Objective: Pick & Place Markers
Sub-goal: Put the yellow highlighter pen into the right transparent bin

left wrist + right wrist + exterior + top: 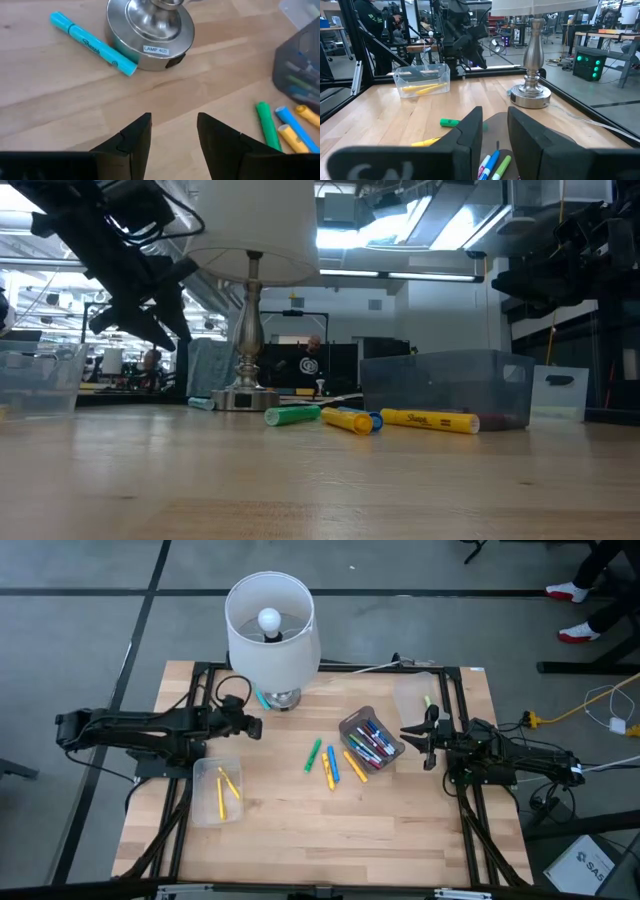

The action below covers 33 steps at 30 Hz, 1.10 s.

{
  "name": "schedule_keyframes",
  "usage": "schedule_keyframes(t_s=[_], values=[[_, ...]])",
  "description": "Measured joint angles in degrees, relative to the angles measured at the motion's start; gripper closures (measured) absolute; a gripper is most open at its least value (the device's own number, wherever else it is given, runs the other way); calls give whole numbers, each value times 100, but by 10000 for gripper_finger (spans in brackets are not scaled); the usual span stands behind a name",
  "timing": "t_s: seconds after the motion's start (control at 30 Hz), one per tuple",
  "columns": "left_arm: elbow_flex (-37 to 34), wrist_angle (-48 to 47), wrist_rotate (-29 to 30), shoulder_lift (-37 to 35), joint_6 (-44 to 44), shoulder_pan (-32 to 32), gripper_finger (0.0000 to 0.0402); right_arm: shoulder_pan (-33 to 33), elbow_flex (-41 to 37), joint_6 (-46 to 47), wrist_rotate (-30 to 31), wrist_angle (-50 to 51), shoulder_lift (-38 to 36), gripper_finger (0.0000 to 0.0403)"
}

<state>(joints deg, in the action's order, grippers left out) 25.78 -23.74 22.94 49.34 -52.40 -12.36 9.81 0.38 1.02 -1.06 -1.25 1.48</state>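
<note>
- My left gripper (252, 726) hangs just beside the lamp (271, 628), its two dark pointy fingers (135, 137) apart and holding nothing.
- My right gripper (412, 733) is past the smoky plastic bin (352, 724) from the lamp, fingers a little apart, empty.
- The thin, round markers (331, 766) lie loose on the smooth wood table (320, 830), near the lamp's shiny metal foot (150, 30).
- Two yellow ones (226, 790) sit in a clear tub (205, 772) beside it.

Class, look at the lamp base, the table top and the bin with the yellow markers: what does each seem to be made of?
Lamp base: likely polished metal, silvery with mirror-like reflections. Table top: apparently wood with a smooth finish, pale planks with visible grain. Bin holding yellow markers: probably clear plastic, since its contents show through the walls.
</note>
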Motion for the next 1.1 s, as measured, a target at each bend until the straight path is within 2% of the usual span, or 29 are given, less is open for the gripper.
schedule_keyframes(t_s=[0.2, 0.37, 0.47, 0.83, 0.97, 1.1], values=[[0, -75, 45, 0, 111, 30, 245, 1, -1, 0, -1, 0, 0, 312], [0, 4, 719, 1, 549, 213, 245, -1, 0, 0, -2, 1, 2, 312], [0, -2, 892, 2, 816, 337, 245, 0, -1, 0, -1, 1, 1, 312], [0, -28, 871, 2, 1123, 532, 245, -1, -2, -141, -1, 1, 0, 312], [0, -46, 596, 2, 1123, 531, 245, 0, -2, -334, -2, -232, 2, 312], [0, -49, 388, 2, 1123, 531, 245, -1, -2, -71, -2, -189, 0, 312]])
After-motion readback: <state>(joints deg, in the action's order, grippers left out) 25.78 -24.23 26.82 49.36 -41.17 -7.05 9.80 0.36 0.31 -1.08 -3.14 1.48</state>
